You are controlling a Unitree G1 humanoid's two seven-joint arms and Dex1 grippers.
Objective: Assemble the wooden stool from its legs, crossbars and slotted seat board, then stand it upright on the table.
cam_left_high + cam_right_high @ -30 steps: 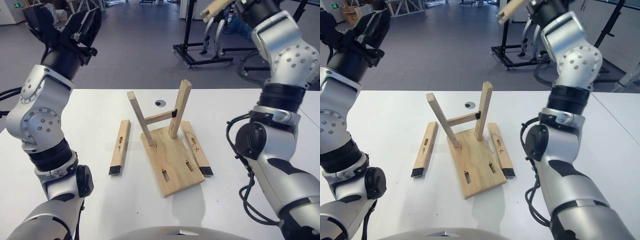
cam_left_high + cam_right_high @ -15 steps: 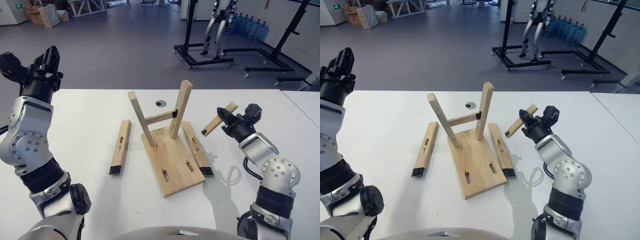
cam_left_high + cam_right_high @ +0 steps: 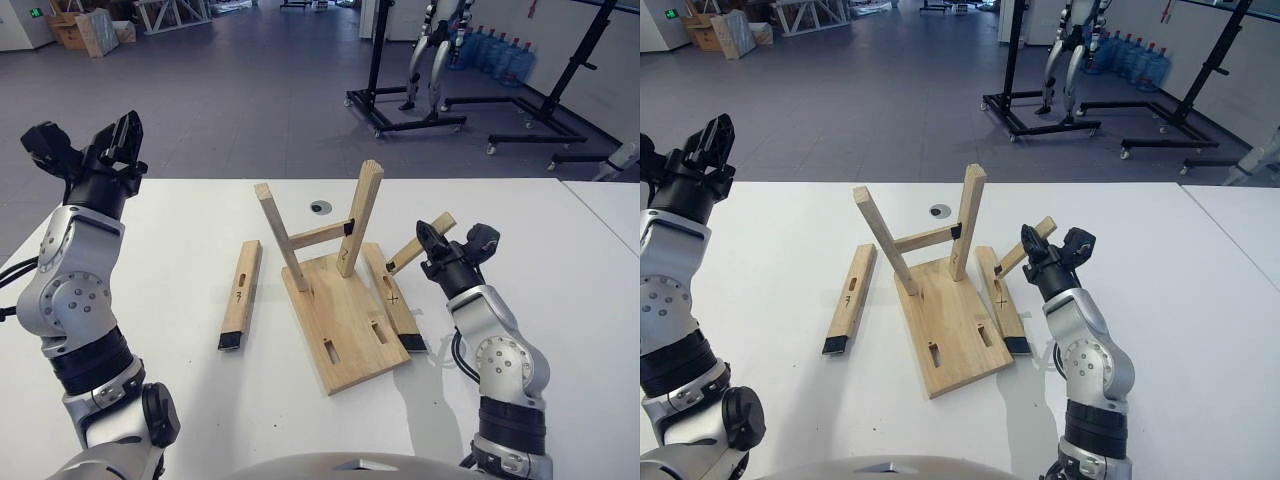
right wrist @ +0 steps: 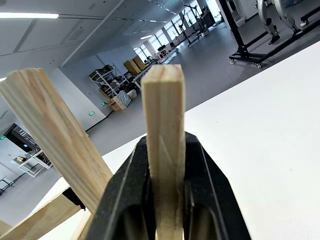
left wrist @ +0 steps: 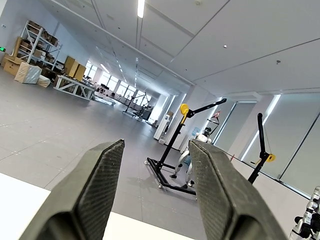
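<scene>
Two pale legs (image 3: 361,218) stand in seat board (image 3: 345,335) | right tool (image 4: 164,142) clamps crossbar (image 4: 162,110) | left tool (image 5: 156,150) agape

Head stereo pair: looks forward and down over the table (image 3: 180,230); both eyes share the seat board (image 3: 340,320). Left wrist camera: faces out between its fingers (image 5: 95,195) toward the hall. Right wrist camera: sits close against the crossbar (image 4: 162,125).
</scene>
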